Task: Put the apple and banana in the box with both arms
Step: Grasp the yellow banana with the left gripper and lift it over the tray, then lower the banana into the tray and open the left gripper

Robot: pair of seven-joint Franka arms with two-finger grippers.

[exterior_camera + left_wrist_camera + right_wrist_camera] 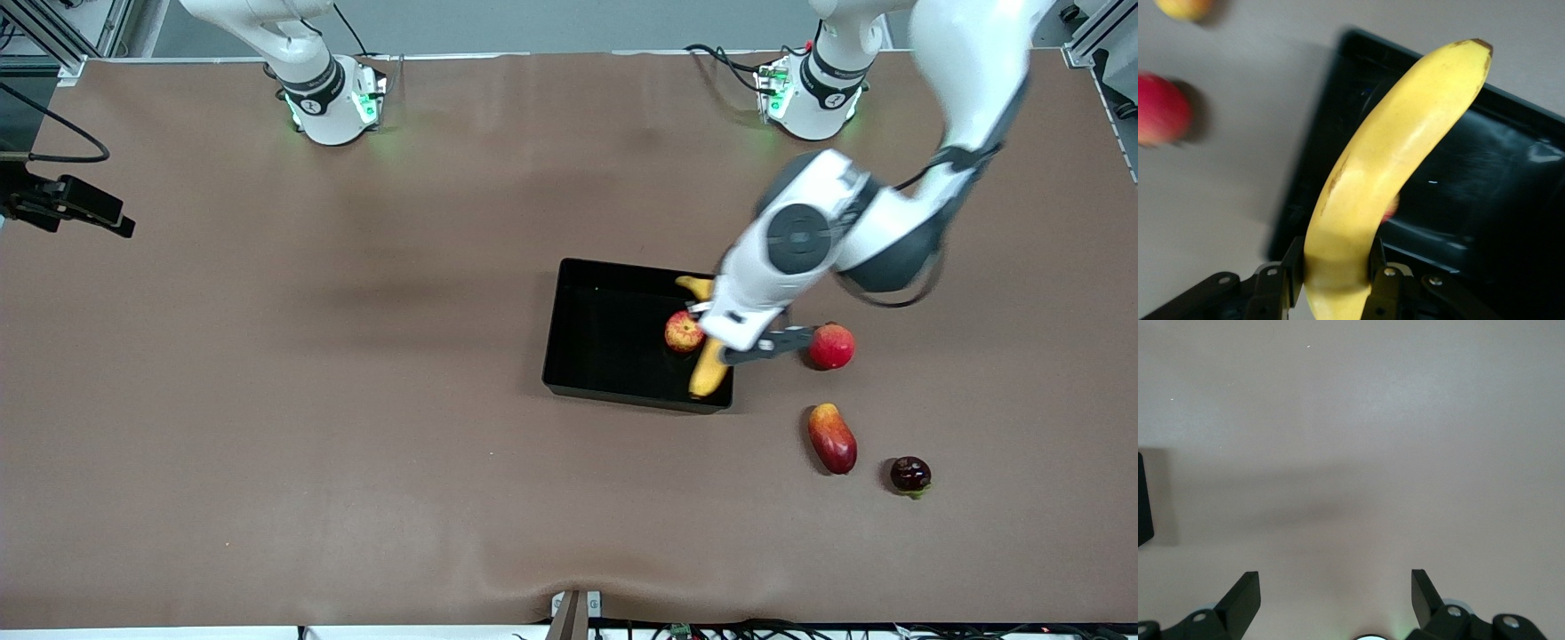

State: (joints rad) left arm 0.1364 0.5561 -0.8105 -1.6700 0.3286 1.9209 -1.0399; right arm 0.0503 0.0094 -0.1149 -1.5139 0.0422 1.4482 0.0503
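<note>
Fingers (1281, 283) of the left gripper (1335, 280) are clamped on the banana (1395, 167), gripping it near 1 end; rest of the fruit sticks out over the box (1511, 173). From the front cam, left gripper (725, 342) hangs over the box (605, 333) at the wall toward the left arm's end of the worktop (356, 400), w/ the banana (709, 372) running along that wall, 1 tip toward the robots' bases, other toward the front cam. The banana is held clear of the box floor.

Apple (684, 332) sits inside the box, just beside the banana.

Right gripper (1336, 597): fingers (1241, 600) spread wide, nothing between them, bare worktop (1351, 420) below, corner of the box (1143, 500) at frame edge. Right arm waits near its base.

3 other fruits lie on the worktop outside the box, toward the left arm's end: round red fruit (831, 347) near the gripper, mango (832, 438) nearer the front cam, dark round fruit (910, 475) beside the mango.
</note>
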